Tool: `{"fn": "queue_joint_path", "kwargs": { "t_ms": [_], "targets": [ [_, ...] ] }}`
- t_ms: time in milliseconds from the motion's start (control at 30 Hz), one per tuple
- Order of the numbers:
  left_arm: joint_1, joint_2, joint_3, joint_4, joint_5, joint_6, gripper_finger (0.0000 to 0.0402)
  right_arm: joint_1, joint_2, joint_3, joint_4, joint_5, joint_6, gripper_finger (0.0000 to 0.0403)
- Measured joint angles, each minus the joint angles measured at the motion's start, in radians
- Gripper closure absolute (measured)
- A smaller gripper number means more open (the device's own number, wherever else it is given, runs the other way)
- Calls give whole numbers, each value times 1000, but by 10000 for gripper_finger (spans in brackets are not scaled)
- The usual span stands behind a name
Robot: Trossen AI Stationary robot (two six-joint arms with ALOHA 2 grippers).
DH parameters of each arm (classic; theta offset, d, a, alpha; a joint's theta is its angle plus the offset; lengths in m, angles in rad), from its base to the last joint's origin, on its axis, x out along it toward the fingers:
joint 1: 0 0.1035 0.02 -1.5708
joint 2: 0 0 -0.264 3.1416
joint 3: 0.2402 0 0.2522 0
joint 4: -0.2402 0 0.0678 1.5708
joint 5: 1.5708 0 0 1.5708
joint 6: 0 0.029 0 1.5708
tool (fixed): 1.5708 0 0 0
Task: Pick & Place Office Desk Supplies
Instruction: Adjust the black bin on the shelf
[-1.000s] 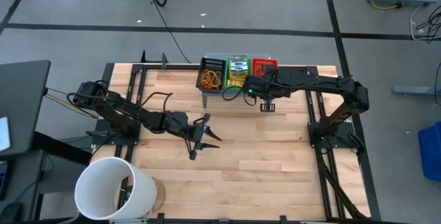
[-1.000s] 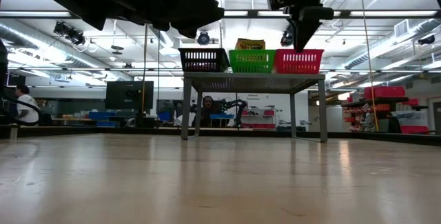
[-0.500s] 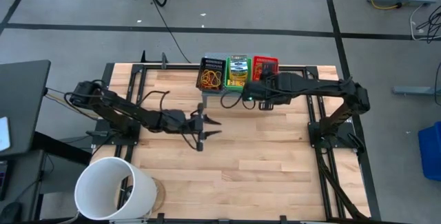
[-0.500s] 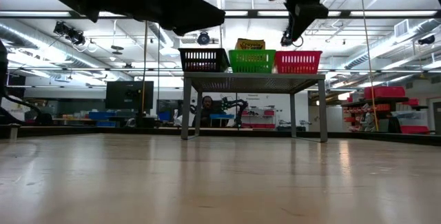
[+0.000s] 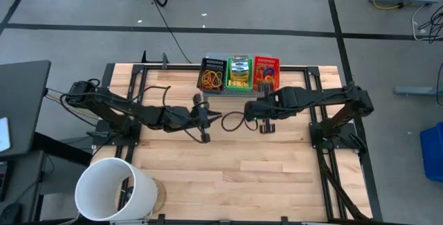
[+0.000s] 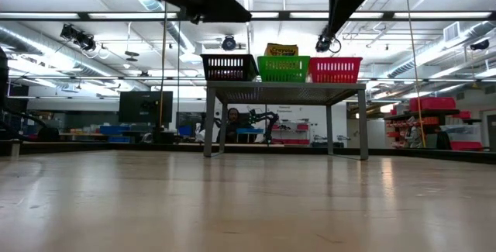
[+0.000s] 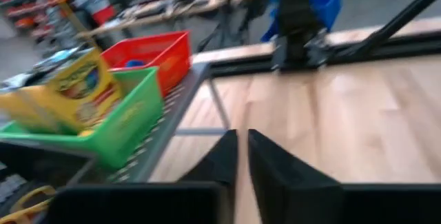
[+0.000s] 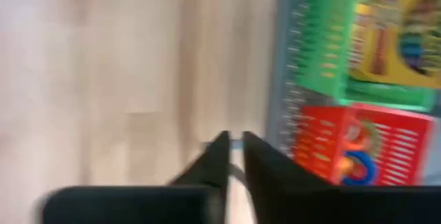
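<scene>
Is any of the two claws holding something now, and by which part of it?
Nothing is held. The left claw and the right claw both show nearly closed fingers with only bare table between them, near the trays.

Both arms reach inward over the table – left gripper (image 5: pixel 205 118) and right gripper (image 5: pixel 265 122) each with fingers nearly together, empty.
</scene>
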Motion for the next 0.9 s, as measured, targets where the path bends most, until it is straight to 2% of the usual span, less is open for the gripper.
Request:
{"fn": "queue_joint_path", "kwargs": {
  "t_ms": [33, 100, 233, 400, 500, 700, 900],
  "targets": [
    [0, 0, 24, -47, -23, 0, 379, 13, 0, 0, 0, -23, 10, 371],
    [0, 0, 76, -144, -68, -3, 393, 41, 0, 0, -1, -56, 16, 392],
    [0, 0, 224, -441, -152, -40, 397, 98, 0, 0, -5, -93, 38, 398],
    [8, 0, 439, -953, -233, -228, 398, 153, 0, 0, -39, -109, 91, 400],
    [15, 0, 515, -1168, -249, -320, 399, 189, 0, 0, -62, -112, 117, 401],
    [99, 12, 540, -1339, -124, -364, 400, 248, 0, 0, -81, -123, 154, 401],
    [220, 64, 539, -1418, -91, -299, 400, 293, 0, 0, -84, -122, 188, 402]
  ]
}}
